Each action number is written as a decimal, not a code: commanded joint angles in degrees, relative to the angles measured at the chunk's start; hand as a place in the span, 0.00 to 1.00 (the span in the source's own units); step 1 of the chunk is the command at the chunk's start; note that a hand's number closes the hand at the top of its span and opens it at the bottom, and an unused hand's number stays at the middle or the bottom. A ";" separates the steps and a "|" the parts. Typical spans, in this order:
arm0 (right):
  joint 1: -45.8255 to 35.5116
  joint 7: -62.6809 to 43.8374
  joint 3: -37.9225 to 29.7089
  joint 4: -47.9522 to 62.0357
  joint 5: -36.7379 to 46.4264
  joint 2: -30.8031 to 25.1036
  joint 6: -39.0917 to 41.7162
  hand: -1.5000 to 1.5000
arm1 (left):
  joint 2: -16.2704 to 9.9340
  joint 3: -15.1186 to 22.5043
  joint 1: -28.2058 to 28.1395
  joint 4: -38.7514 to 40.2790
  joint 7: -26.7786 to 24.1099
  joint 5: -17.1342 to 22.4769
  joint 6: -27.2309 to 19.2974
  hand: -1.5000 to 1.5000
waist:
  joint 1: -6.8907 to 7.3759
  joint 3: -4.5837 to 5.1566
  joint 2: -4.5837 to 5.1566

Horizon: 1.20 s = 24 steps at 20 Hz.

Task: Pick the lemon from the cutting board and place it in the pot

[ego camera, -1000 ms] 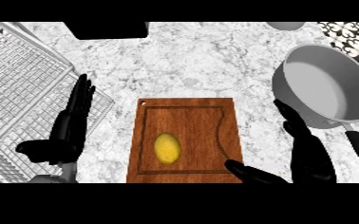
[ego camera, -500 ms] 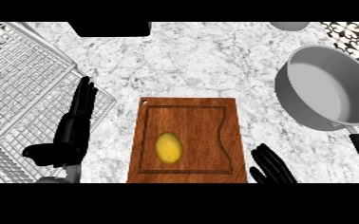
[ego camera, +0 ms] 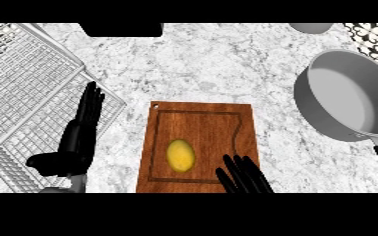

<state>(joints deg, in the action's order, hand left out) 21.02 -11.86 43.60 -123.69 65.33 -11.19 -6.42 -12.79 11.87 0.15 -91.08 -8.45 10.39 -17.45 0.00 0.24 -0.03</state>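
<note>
A yellow lemon (ego camera: 180, 155) lies on the wooden cutting board (ego camera: 199, 125), in its lower left part. The grey pot (ego camera: 344, 100) stands on the counter at the right edge, nothing inside it. Only the straight fingers of my right hand (ego camera: 244, 176) show, at the board's lower right corner, just right of the lemon and apart from it; the hand is open. My left hand (ego camera: 77, 135) rests open, fingers up, left of the board over the wire rack's edge.
A white wire dish rack (ego camera: 37, 90) fills the left side. A black object (ego camera: 122, 29) sits at the top edge, a grey bowl (ego camera: 311, 27) at the top right. Marble counter (ego camera: 207, 65) lies between board and pot.
My right hand has dropped toward the lower edge and shifted left, from beside the pot to the board's lower right corner. The view has shifted slightly. The lemon has not moved.
</note>
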 commanded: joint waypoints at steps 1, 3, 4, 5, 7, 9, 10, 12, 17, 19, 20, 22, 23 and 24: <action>-4.63 -10.57 8.28 3.37 8.84 9.44 6.95 0.00 | 2.32 1.44 -1.16 1.10 -1.91 -2.01 -1.10 0.50 | 0.17 -0.15 0.01; -9.12 -10.59 4.52 10.49 5.31 10.80 6.02 0.00 | 2.03 1.04 -0.49 0.26 -0.22 -2.28 -0.69 0.50 | 0.25 -0.22 0.06; -9.69 -14.10 4.22 5.93 6.18 10.78 11.63 0.00 | 2.63 1.06 1.39 -0.23 2.04 -2.09 -1.17 0.50 | 0.15 -0.20 0.05; -10.47 -17.65 7.07 8.77 9.12 10.77 10.54 0.00 | 1.78 0.63 -0.03 0.84 0.24 -1.62 0.23 0.50 | 0.29 -0.18 0.07; -12.06 -19.89 5.57 13.06 7.46 10.73 10.16 0.00 | 3.15 1.13 -0.93 2.77 -3.21 -1.90 0.53 0.50 | 0.50 -0.16 0.20; -14.65 -22.23 5.89 12.77 4.36 10.72 10.71 0.00 | 0.58 -0.42 -2.18 0.14 -2.22 -0.43 3.16 0.50 | 0.76 -0.19 0.14; -16.18 -23.47 6.38 13.15 3.91 10.70 11.71 0.00 | 2.94 0.74 1.42 0.48 1.44 -2.43 -0.30 0.50 | 0.49 -0.21 0.15; -11.63 -17.22 5.22 17.86 3.18 8.65 4.86 0.00 | 3.73 0.71 -2.00 0.94 -2.28 -2.36 0.44 0.50 | 0.30 -0.25 0.07; -19.83 -21.74 6.16 22.51 1.11 10.79 4.21 0.00 | 2.43 -1.56 -0.58 2.17 -1.88 -1.89 2.98 0.50 | 0.38 -0.23 0.09; -22.41 -19.97 4.35 26.25 -0.42 10.94 1.96 0.00 | 3.43 -2.50 2.14 2.40 0.33 -2.92 1.35 0.50 | 0.19 -0.24 0.08; -20.51 -18.12 2.90 27.69 0.70 11.00 1.46 0.00 | 3.18 -3.72 2.18 4.37 -1.01 -1.48 4.00 0.50 | 0.05 -0.24 0.06; -25.76 -21.32 2.91 30.15 -2.25 11.07 1.63 0.00 | 3.77 -2.02 1.45 -1.64 3.72 -3.04 1.87 0.50 | 0.27 -0.25 0.04; -23.02 -17.77 1.20 30.12 -1.44 11.09 0.01 0.00 | 4.53 -2.35 0.40 1.06 0.55 -4.55 1.80 0.50 | 0.10 -0.24 0.03; -24.38 -23.64 4.45 25.73 -1.37 11.11 4.41 0.00 | 2.53 -5.43 1.09 1.90 0.70 -2.12 5.57 0.50 | 0.09 -0.23 0.01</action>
<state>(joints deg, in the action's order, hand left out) -1.12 -32.66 47.25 -98.65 64.49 -1.16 -3.01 -9.95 8.73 0.83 -90.02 -7.43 7.95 -14.39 0.25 0.01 0.02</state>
